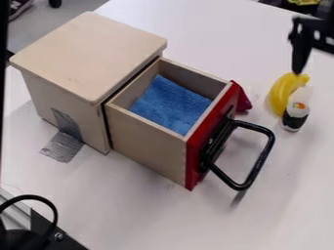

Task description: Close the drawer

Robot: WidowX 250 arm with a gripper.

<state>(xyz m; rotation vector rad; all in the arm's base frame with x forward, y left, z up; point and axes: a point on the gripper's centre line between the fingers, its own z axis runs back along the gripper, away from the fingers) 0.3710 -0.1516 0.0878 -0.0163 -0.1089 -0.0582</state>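
Pale wood forms the cabinet (91,53), left of centre, and its drawer (145,144), which stands pulled out toward the lower right of the camera view. The drawer's front (194,171) is red and bears a black handle (260,158), a squared loop projecting outward to the right. Inside the drawer lies a blue cloth (173,105), its surface rumpled. A dark red object (244,100) shows just beside the far end of the front, partly hidden by it. The tool (299,67) is at the upper right, black and pointing downward, its lower end overlapping the top of a yellow banana (279,93); whether the two touch cannot be determined, nor can it be told whether the tool is wide, narrow or holding anything. Beside the banana is a small white-and-black toy (296,115). Grey tape (63,147) runs from the cabinet's side onto the white surface (143,210). A black cable (50,207) curves at the lower left.
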